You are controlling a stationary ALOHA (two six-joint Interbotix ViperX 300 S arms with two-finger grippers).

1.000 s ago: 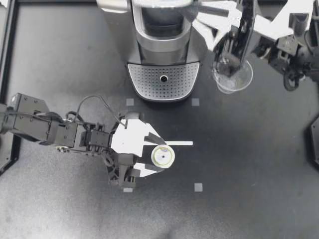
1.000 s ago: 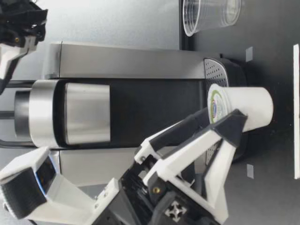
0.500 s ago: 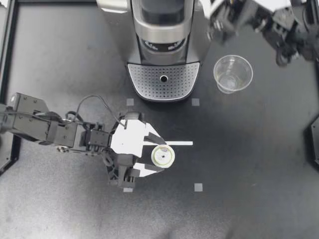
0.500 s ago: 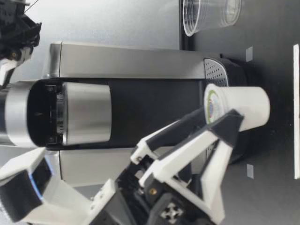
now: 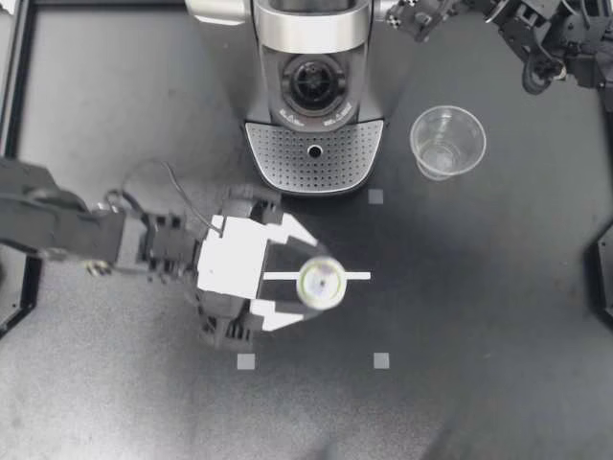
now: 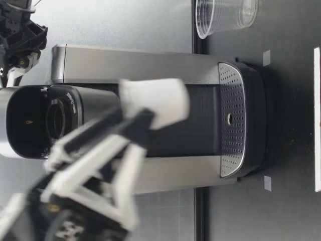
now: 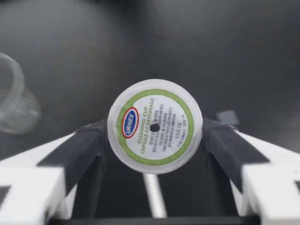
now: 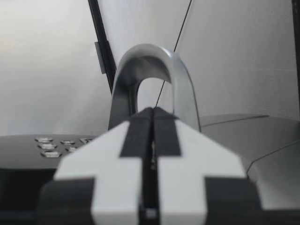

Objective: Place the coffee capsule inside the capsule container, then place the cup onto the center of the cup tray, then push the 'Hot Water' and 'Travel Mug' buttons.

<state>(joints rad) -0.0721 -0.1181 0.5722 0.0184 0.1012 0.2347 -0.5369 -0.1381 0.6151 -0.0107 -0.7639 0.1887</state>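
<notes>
One coffee capsule (image 5: 319, 282) clamped in our left gripper (image 5: 314, 285), high above table. One coffee machine (image 5: 313, 153), capsule container (image 5: 313, 81) open. Our right gripper (image 5: 414, 17) fingers together near machine handle (image 8: 150, 70). One clear cup (image 5: 447, 142) beside machine.

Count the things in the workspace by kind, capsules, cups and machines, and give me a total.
White foil-lidded coffee capsule, held in my left gripper: 1
Clear plastic cup, upright beside the machine: 1
Silver and black coffee machine: 1
Total: 3
</notes>
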